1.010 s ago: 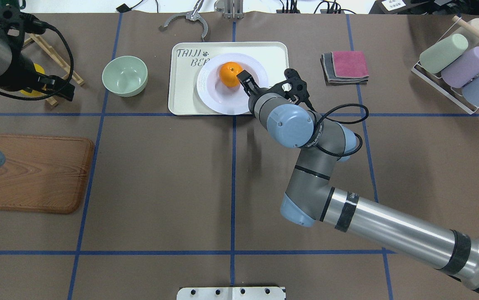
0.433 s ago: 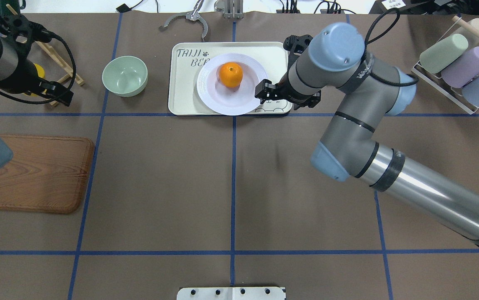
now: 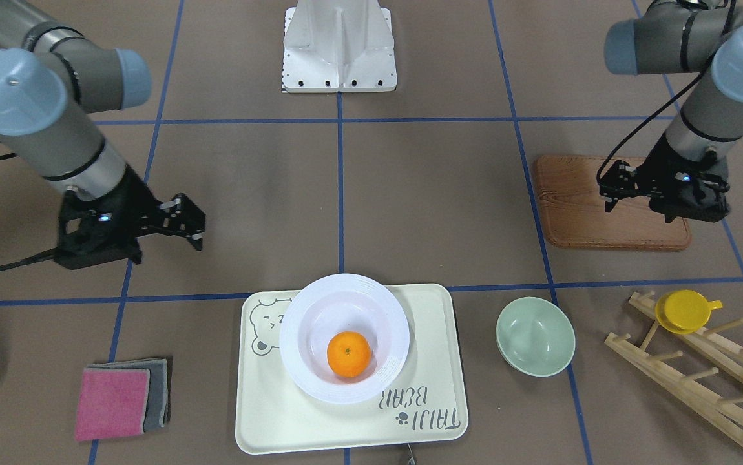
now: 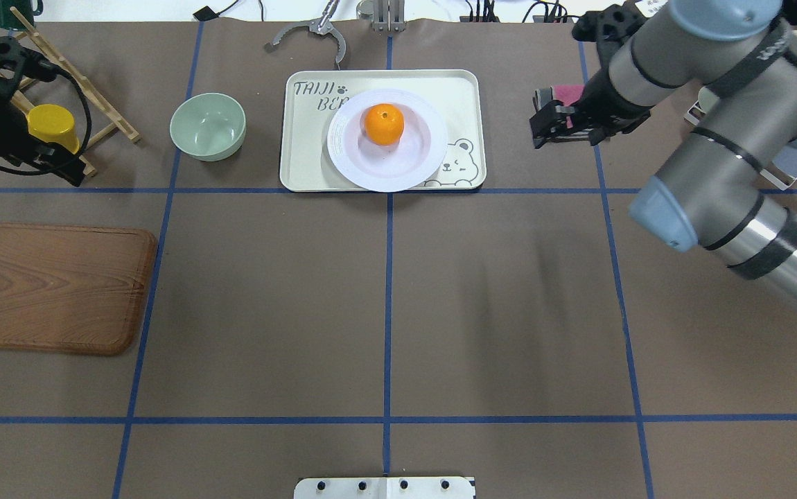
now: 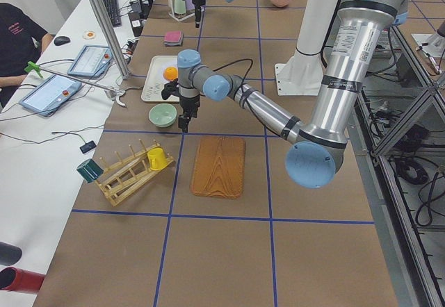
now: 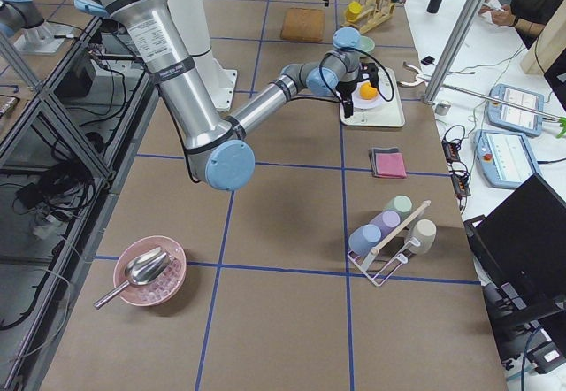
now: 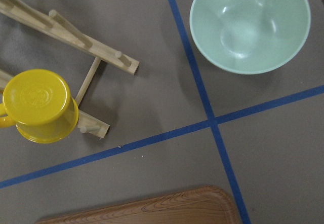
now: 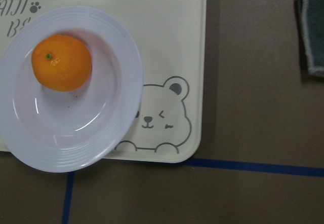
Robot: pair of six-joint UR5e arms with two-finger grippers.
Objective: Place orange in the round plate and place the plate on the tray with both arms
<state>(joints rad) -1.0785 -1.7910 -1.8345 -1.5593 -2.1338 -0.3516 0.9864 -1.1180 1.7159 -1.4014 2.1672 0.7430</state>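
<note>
The orange (image 4: 384, 123) lies in the white round plate (image 4: 412, 170), off-centre toward the far side. The plate rests on the cream bear tray (image 4: 461, 90), its near rim just over the tray's edge. In the right wrist view the orange (image 8: 61, 63), the plate (image 8: 124, 72) and the tray (image 8: 172, 26) all show from above. My right gripper (image 4: 538, 132) hovers open to the right of the tray and holds nothing. It also shows in the front view (image 3: 189, 221). My left gripper (image 3: 609, 188) hangs open and empty over the wooden board's far edge.
A pale-green bowl (image 4: 207, 126) sits left of the tray. Further left stands a wooden rack with a yellow cup (image 4: 53, 127). The brown board (image 4: 52, 287) lies front left. Folded pink and grey cloths (image 3: 119, 397) lie under the right arm. Metal tongs (image 4: 308, 31) lie behind the tray.
My right gripper has drawn back from the plate's rim to the right, clear of the tray. The left arm has shifted a little further left. The plate and orange have stayed put.
</note>
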